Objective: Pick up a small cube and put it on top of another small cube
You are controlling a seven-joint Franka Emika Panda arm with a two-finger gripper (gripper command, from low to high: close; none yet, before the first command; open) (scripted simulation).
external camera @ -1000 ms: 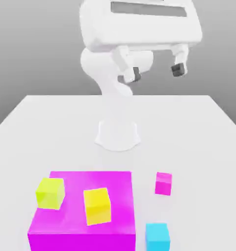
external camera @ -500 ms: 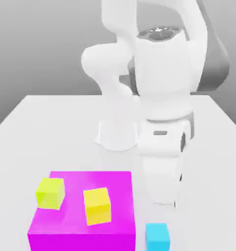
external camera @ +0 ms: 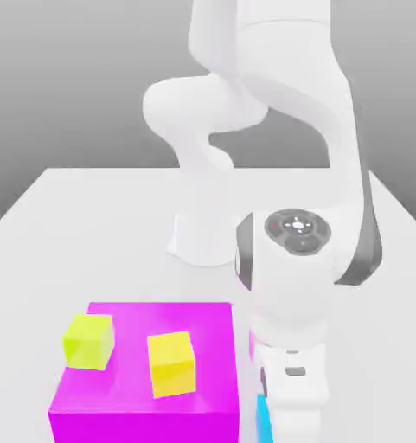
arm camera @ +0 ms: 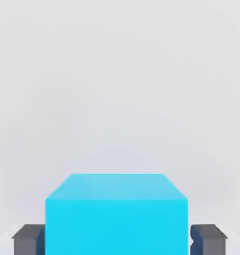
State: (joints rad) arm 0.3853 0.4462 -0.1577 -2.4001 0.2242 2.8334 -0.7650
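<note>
**Inspector:** Status of the tool?

**Assistant:** In the hand view the gripper (arm camera: 117, 239) has its two dark fingers (arm camera: 27, 239) beside opposite side faces of the small cyan cube (arm camera: 117, 214) — not yet closed on it, with a narrow gap visible on the right side. The cube sits square between the jaws on the white table (arm camera: 117, 74).

**Inspector:** And where is that cube in the scene?

**Assistant:** At the near edge of the table (external camera: 38, 225) in the exterior view, toward the exterior view's right, just beside the near right corner of the big magenta block (external camera: 142, 381). There just a sliver of cyan (external camera: 262, 420) shows, the rest covered by the white arm (external camera: 289, 260), which is bent down over it. The cube has not left the table surface.

**Inspector:** The target?

**Assistant:** The golden-yellow cube (external camera: 171, 363) stands on top of the magenta block, right of centre, slightly turned against the block's edges. A lime yellow-green cube (external camera: 88, 340) stands on the same block — toward the far left corner, apart from the yellow one.
</note>
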